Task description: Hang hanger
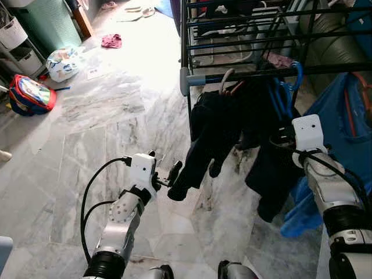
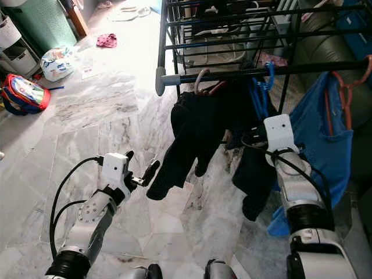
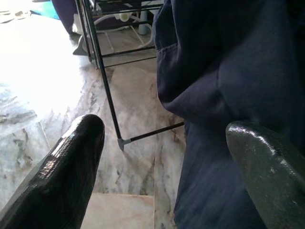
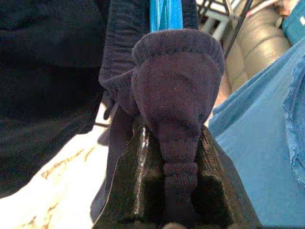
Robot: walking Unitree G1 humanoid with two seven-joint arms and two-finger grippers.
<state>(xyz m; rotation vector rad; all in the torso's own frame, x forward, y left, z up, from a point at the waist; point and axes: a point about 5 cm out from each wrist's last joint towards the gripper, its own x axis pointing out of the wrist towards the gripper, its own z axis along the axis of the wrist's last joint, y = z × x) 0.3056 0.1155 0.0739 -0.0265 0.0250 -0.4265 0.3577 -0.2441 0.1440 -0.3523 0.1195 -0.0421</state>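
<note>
A blue hanger [image 1: 297, 72] is hooked over the front bar [image 1: 244, 74] of a black drying rack, and dark navy clothes [image 1: 218, 128] hang below it. In the right wrist view, my right gripper [image 4: 174, 157] is shut on a ribbed navy cuff [image 4: 176, 86] of that clothing, just under the blue hanger [image 4: 166, 14]. My left gripper [image 1: 165, 165] is open, low beside the hanging sleeve end [image 1: 177, 189]; its two fingers [image 3: 71, 162] stand wide apart with the navy cloth [image 3: 228, 71] close to one of them. A pale hanger hook [image 1: 225, 81] sits on the same bar.
A blue garment [image 1: 343, 116] on an orange hanger [image 2: 343, 93] hangs at the right, with a grey sofa [image 1: 331, 40] behind. On the marble floor to the left lie a red backpack [image 1: 30, 94], a plastic bag [image 1: 63, 63] and a pink cloth [image 1: 111, 40].
</note>
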